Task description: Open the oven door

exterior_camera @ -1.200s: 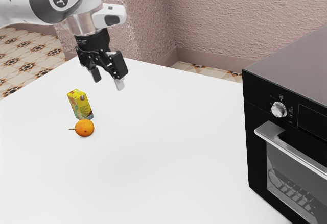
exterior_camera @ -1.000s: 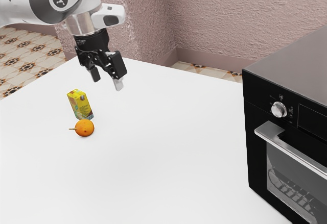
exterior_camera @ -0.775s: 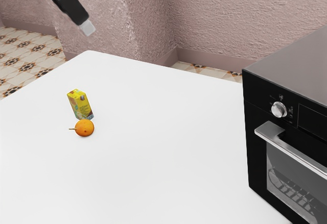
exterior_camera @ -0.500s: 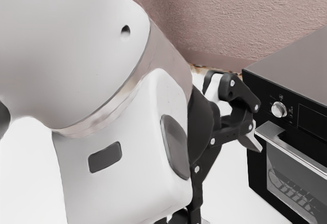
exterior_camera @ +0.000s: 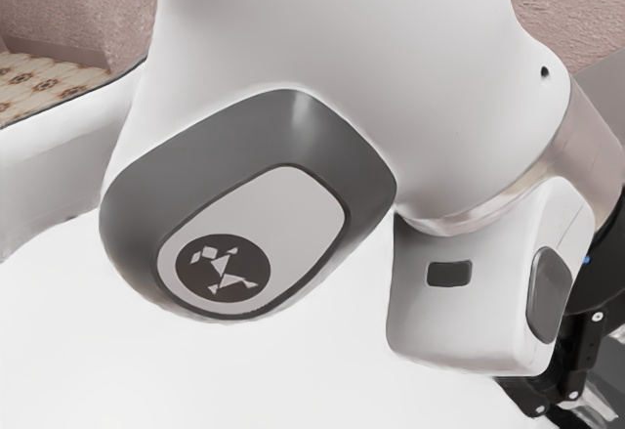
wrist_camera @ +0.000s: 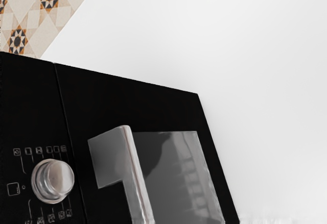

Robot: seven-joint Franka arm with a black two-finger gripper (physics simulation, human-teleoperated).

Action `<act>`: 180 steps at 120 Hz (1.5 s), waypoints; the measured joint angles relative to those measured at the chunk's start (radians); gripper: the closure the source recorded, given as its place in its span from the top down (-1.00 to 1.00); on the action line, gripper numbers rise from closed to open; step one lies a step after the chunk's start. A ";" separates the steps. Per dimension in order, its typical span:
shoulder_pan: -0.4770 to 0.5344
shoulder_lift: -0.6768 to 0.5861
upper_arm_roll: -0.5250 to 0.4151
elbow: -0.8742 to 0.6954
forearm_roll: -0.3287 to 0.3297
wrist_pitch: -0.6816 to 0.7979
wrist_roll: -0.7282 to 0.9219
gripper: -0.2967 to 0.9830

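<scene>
Gripper (exterior_camera: 577, 361) at the exterior view's lower right, partly behind the arm (exterior_camera: 322, 38) and cut off by the frame. Can't tell how far it's open or whether it has hold of anything. Oven (wrist_camera: 122, 94) stands on the table (wrist_camera: 240, 40), near the table edge bordering the tiled floor (wrist_camera: 30, 9). Oven door (wrist_camera: 102, 104) looks shut, flush with the control panel. Handle (wrist_camera: 135, 178) and window (wrist_camera: 173, 175) run out of frame; knob (wrist_camera: 57, 178) fully visible. Stripes in the glass faint, rack or reflection unclear.
</scene>
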 joint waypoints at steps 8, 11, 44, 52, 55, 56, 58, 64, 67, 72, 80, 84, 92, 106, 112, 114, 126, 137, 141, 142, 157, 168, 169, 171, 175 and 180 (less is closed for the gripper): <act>0.019 0.012 0.006 0.007 0.006 0.008 0.039 0.53; 0.021 0.011 0.016 0.007 0.007 0.011 0.052 0.53; 0.015 -0.079 0.106 -0.151 0.002 0.086 0.168 0.54; 0.014 -0.073 0.108 -0.155 -0.002 0.101 0.188 0.54; 0.014 -0.069 0.108 -0.155 -0.003 0.106 0.195 0.54; 0.014 -0.067 0.108 -0.155 -0.003 0.107 0.197 0.54; 0.014 -0.064 0.108 -0.156 -0.003 0.110 0.202 0.54; 0.015 -0.060 0.109 -0.164 -0.004 0.119 0.215 0.54; 0.015 -0.059 0.109 -0.172 -0.005 0.124 0.221 0.54; 0.015 -0.059 0.109 -0.182 -0.005 0.132 0.230 0.54; 0.015 -0.057 0.109 -0.199 -0.006 0.143 0.244 0.54; 0.014 -0.057 0.110 -0.203 -0.006 0.148 0.250 0.54; 0.013 -0.051 0.110 -0.209 -0.006 0.158 0.262 0.54; 0.014 -0.038 0.110 -0.218 -0.007 0.172 0.279 0.54; 0.015 -0.034 0.111 -0.220 -0.007 0.176 0.286 0.54; 0.012 -0.031 0.114 -0.221 -0.007 0.177 0.288 0.54; 0.008 -0.019 0.128 -0.223 -0.011 0.185 0.299 0.54; 0.015 -0.006 0.131 -0.224 -0.013 0.191 0.307 0.54; 0.019 -0.002 0.131 -0.224 -0.013 0.192 0.310 0.54; 0.020 -0.001 0.131 -0.224 -0.013 0.193 0.310 0.54; 0.033 0.008 0.132 -0.224 -0.014 0.197 0.319 0.54; 0.043 0.005 0.132 -0.242 -0.014 0.198 0.325 0.54; 0.044 0.003 0.132 -0.245 -0.014 0.199 0.325 0.54; 0.046 0.001 0.132 -0.252 -0.014 0.199 0.326 0.54; 0.049 -0.002 0.132 -0.262 -0.014 0.201 0.327 0.54; 0.051 -0.004 0.132 -0.269 -0.014 0.204 0.329 0.54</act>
